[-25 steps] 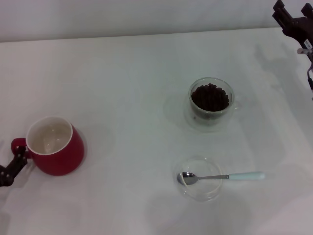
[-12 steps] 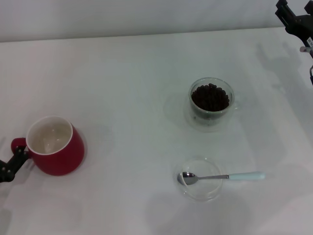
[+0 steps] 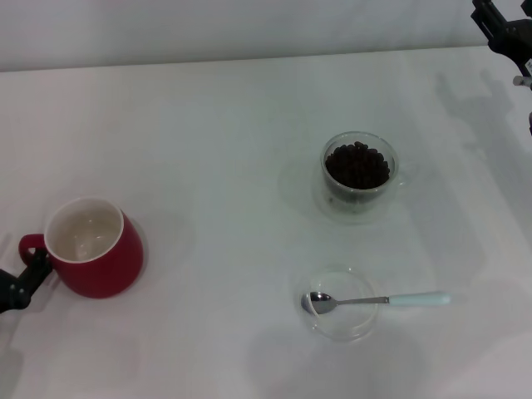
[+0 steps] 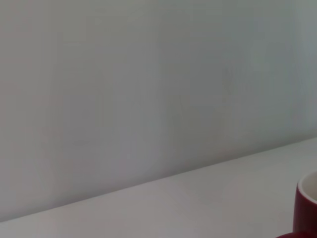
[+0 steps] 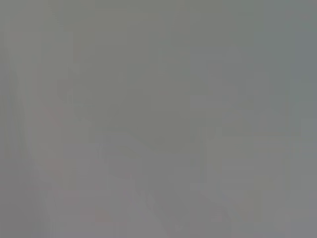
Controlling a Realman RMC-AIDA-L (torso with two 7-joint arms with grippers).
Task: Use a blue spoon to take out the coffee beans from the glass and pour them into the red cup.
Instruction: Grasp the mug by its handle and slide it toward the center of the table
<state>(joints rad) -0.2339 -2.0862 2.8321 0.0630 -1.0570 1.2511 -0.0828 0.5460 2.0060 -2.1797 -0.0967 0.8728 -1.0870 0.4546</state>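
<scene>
On the white table [image 3: 208, 125] the glass [image 3: 359, 175] stands full of beans [image 3: 357, 165]. Nearer the robot, the spoon [image 3: 378, 299] lies with its bowl in a shallow clear dish [image 3: 339, 303], handle pointing to the robot's right. Well to the left sits the red cup [image 3: 90, 247]; the left gripper [image 3: 18, 286] is just beside its handle. The right gripper [image 3: 503, 29] hangs at the far right corner. Its jaws are apart; whether the left one's are, I cannot tell.

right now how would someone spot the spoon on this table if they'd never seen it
On the white table, find the clear glass cup heaped with dark coffee beans. Nearer the robot from it sits a shallow clear glass dish. Across that dish lies the teaspoon, the only utensil: silver bowl, pale blue handle.
</scene>
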